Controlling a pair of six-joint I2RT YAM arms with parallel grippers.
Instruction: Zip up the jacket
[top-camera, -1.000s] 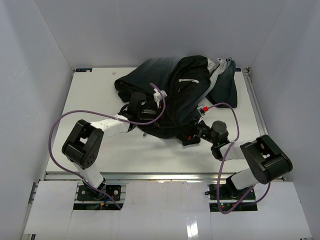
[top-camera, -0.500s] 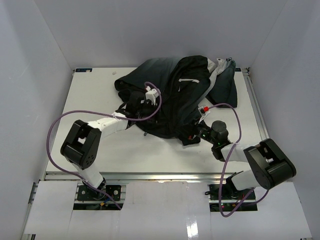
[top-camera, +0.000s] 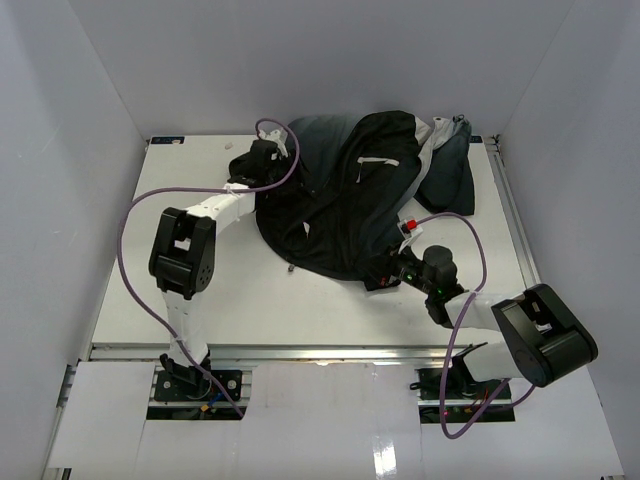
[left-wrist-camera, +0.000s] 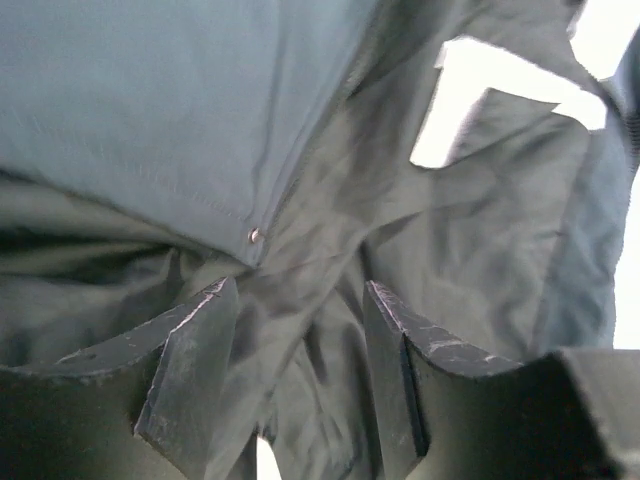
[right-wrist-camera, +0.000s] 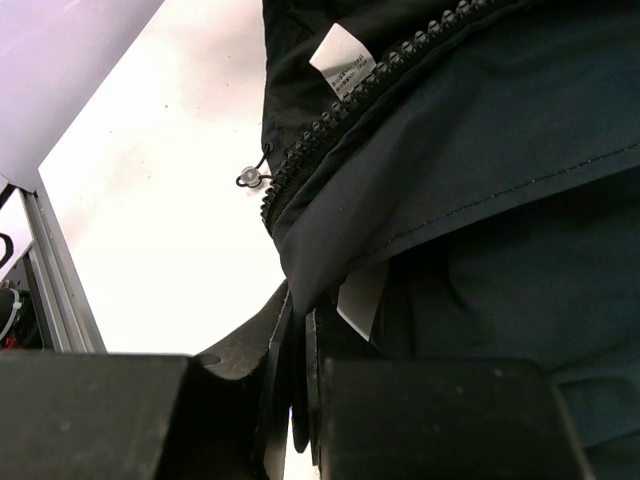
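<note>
While both arms reach in, the jacket (top-camera: 350, 195) lies crumpled across the far middle and right of the table (top-camera: 190, 290). It is a big dark charcoal heap with paler grey panels at its far right edge and a small white strip on its upper fold. From the right wrist I see black zipper (right-wrist-camera: 400, 65) teeth curving along one open edge. A white label (right-wrist-camera: 342, 58) is sewn just beside them, and a small cord toggle (right-wrist-camera: 250, 177) hangs off the jacket's hem over the bare white tabletop. That stretch of the front is not zipped. My right gripper (top-camera: 386, 272) sits at the jacket's near hem, its fingers (right-wrist-camera: 255, 365) pressed together with the hem's edge nipped between them. My left gripper (top-camera: 262, 158) is at the jacket's far-left end. In its own view its two fingers stand well apart over rumpled dark lining, gripping nothing, with a smoother blue-grey panel and a tiny metal snap (left-wrist-camera: 254, 236) just beyond. Compared with a second ago, the left arm has swung from the jacket's near-left edge up to that far-left corner. The cloth on that side now lies flatter and more spread out. The right gripper has stayed on the hem, drawn only slightly nearer.
</note>
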